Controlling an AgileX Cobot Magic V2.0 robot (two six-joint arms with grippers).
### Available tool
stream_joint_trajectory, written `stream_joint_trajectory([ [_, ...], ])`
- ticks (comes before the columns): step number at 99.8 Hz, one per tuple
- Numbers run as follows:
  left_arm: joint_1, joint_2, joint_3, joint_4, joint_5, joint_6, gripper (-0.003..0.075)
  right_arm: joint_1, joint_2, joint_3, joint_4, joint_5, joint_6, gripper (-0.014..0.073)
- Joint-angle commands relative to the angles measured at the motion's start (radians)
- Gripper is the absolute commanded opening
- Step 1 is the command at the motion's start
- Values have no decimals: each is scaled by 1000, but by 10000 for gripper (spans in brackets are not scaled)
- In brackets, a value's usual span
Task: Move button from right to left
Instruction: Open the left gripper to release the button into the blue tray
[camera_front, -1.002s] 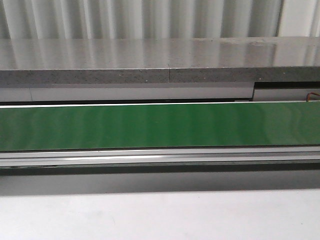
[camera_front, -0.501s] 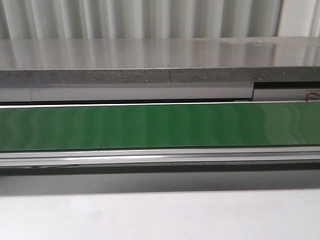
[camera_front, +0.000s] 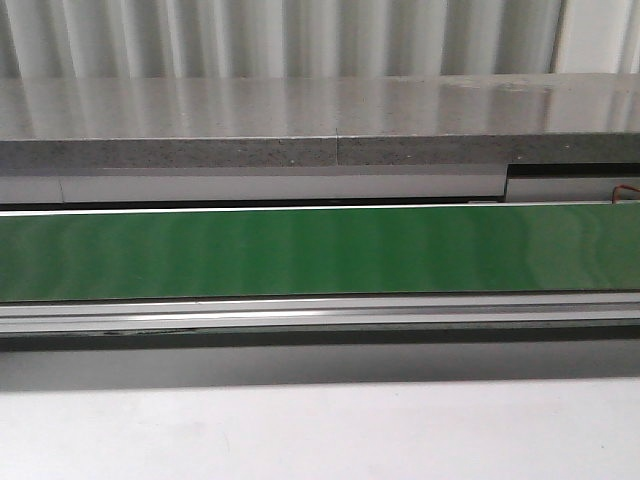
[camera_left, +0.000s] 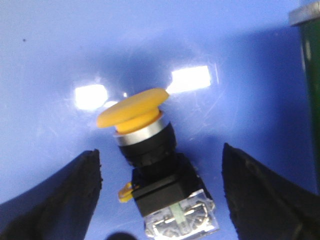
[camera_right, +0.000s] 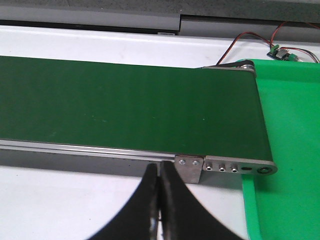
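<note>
— Where's the button (camera_left: 150, 162) sitting?

— It's lying tilted on a blue surface (camera_left: 60, 55), between the left gripper's (camera_left: 159, 200) spread fingers (camera_left: 65, 200) (neither is touching it).

— And the right gripper (camera_right: 159, 200)?

— Its fingers are pressing together on nothing, hanging near the green belt's (camera_right: 125, 100) end.

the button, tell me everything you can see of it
The button shows only in the left wrist view. It has a wide yellow-orange mushroom cap, a silvery ring, a black collar and body, and a clear contact block with green bits. It lies tilted on a glossy blue surface, between the open fingers of the left gripper, which are not touching it.
</note>
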Motion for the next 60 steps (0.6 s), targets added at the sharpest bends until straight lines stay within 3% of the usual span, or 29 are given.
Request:
stream_joint_trajectory([
  [1,-5,-71,-44,-9,9,-7,496,-1,4,-25,26,-57,-5,-67],
  [25,-5,-172,-73,-10,81,-24,495,-1,4,-25,26,-57,-5,-67],
  [41,-16,-277,-73,-114,118,-66,494,-1,4,-25,26,-57,-5,-67],
  [60,-89,-415,-73,-149,154,-108,493,-1,4,-25,26,-57,-5,-67],
])
